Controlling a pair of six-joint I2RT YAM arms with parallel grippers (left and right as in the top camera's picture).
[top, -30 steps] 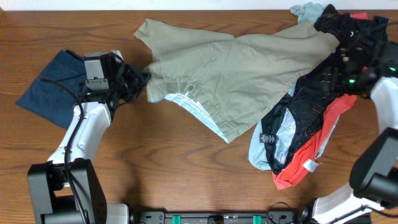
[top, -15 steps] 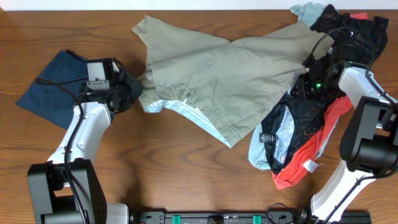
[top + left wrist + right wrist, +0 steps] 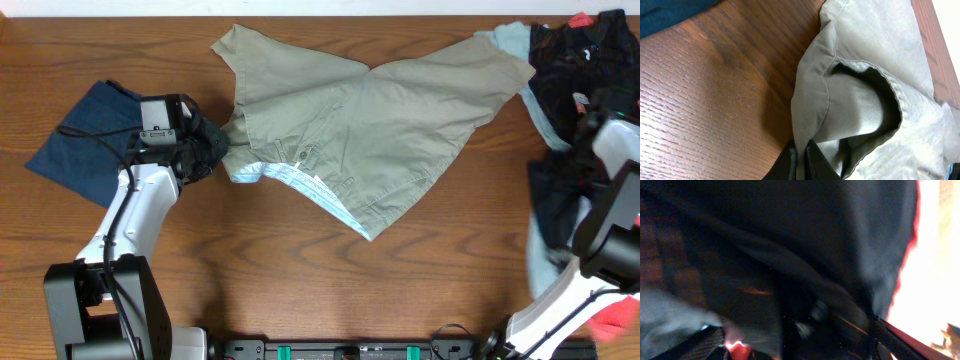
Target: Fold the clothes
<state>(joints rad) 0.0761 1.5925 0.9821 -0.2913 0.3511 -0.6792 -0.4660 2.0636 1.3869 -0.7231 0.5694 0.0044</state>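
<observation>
The khaki-beige shorts lie spread across the far middle of the table, with the pale blue waistband lining showing along the near edge. My left gripper is shut on the waistband's left corner. The left wrist view shows the khaki cloth pinched between the closed fingers. My right arm is at the far right edge, its gripper buried in dark clothes. The right wrist view is blurred and filled with black cloth, so its fingers do not show clearly.
A folded navy cloth lies left of my left arm and shows in the left wrist view. A jumbled pile of black, pale blue and red clothes sits at the right edge, just touching the shorts' right leg.
The right arm moved right and the pile of dark, blue and red clothes went with it, uncovering the table beside the shorts' right leg. The left gripper pulled the waistband slightly left, then held still.
</observation>
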